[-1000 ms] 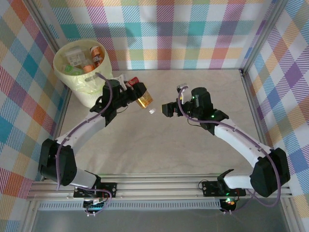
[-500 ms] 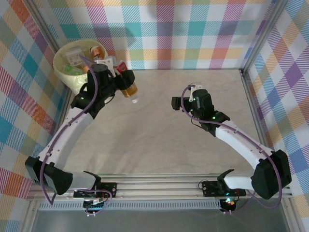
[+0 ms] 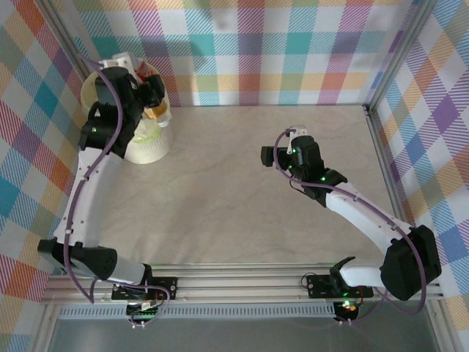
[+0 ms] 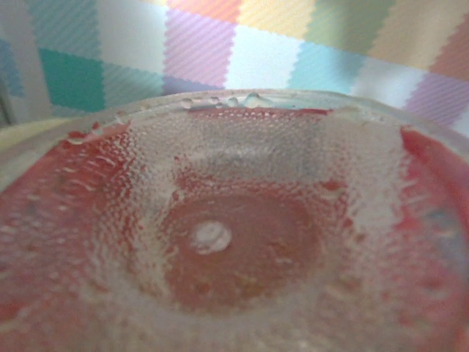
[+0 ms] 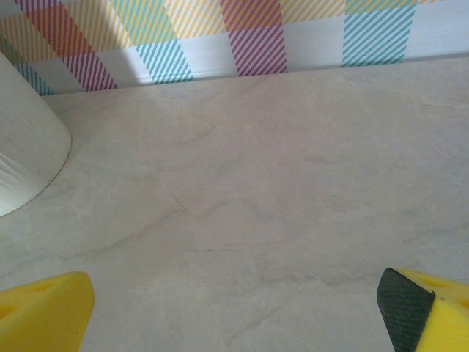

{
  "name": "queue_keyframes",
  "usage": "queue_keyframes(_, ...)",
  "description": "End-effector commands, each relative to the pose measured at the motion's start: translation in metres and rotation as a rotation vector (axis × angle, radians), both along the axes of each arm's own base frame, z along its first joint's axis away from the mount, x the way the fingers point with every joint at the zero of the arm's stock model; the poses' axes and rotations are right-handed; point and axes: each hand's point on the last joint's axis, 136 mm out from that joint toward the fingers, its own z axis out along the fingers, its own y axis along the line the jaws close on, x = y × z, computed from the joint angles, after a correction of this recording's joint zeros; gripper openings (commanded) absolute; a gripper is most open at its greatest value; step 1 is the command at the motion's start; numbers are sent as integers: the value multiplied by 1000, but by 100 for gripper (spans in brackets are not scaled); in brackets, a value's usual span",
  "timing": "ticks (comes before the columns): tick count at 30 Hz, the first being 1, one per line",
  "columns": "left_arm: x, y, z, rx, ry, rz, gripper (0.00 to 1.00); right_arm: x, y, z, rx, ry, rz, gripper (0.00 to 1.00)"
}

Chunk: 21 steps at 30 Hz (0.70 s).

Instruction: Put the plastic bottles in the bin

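Item under handling: one clear plastic bottle (image 3: 157, 111) with orange-red contents, grasped in the left gripper (image 3: 152, 97). From above, it is at the right side of the bin's mouth, at rim level, its lower end over the rim. In the left wrist view the bottle (image 4: 220, 242) sits directly before the lens, base-on: a dimpled, translucent bottom with a small central nub, tinted red throughout. The jaws themselves are masked by the bottle in that view. The grasp is judged from the overhead view, where the bottle is carried at the gripper's tip clear of any support.

Receptacle: the bin (image 3: 145, 147), pale yellow and round, stands upright in the far left corner of the table (image 3: 242, 213), close to the plaid wall (image 3: 293, 51). The left arm (image 3: 88, 183) stretches across its opening and covers most of the interior, so the contents cannot be assessed.

Right gripper (image 3: 266, 155): over the middle of the table, well apart from the bin, pointed toward it. In its wrist view the gripper (image 5: 234, 308) has its yellow fingertips (image 5: 44, 308) spread wide over bare tabletop, holding nothing, with the bin's wall (image 5: 22, 161) at the left edge.
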Motion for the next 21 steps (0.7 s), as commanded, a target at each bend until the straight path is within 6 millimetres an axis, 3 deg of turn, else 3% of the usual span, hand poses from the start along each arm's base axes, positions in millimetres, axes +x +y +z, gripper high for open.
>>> queue_keyframes(1,10,31,21,100,-49,121,54,3,1,3,-10,-21,1,100)
queue_keyframes(7,49,72,41,369,-97,275,56,2,3,3,-13,-13,14,100)
queue_keyframes(15,101,93,-10,302,37,253,55,0,1,0,-24,1,10,100)
queue_keyframes(21,111,98,-54,-25,174,197,55,-1,-1,-2,-44,11,11,100)
